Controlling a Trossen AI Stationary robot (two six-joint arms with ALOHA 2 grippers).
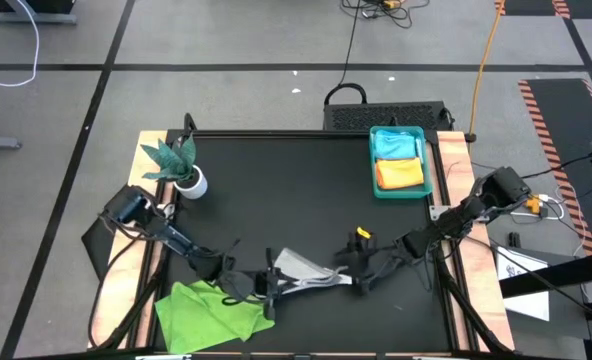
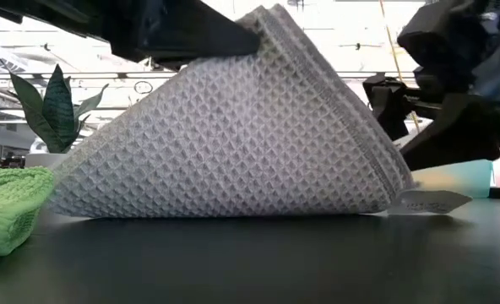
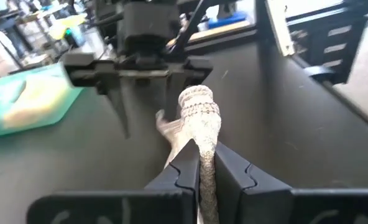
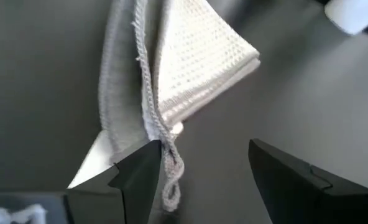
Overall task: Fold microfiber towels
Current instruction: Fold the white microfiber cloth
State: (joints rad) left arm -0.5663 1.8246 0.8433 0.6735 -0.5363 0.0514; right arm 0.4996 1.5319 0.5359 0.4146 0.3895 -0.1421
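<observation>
Left hand (image 3: pixel 199 168) pinching a raised fold of the grey towel (image 1: pixel 301 272), fingers (image 3: pixel 171 180) pressed together on the cloth, near the counter's near edge, left of centre. Right hand (image 4: pixel 199 171) spread wide, just right of the same towel, fingers (image 4: pixel 137 174) apart and gripping nothing, one finger close beside the towel's hanging edge.

Black counter (image 1: pixel 286 190) bare across most of its middle. Green towel (image 1: pixel 211 312) spread loosely at the near-left corner, partly under the left arm, just left of the grey towel. Grey towel lifted into a tent shape in the low view, peak held up by the left hand, lower edge resting on the counter, a white tag (image 2: pixel 427 201) sticking out at its right corner. Teal tray (image 1: pixel 402 162) at the far right of the counter, holding a pale blue towel (image 1: pixel 397 146) on the far side and an orange towel (image 1: pixel 399 175) on the near side, the two touching. Small plant (image 1: pixel 176 160) in a white pot (image 1: pixel 191 184) at the far left, well apart from the towels.
</observation>
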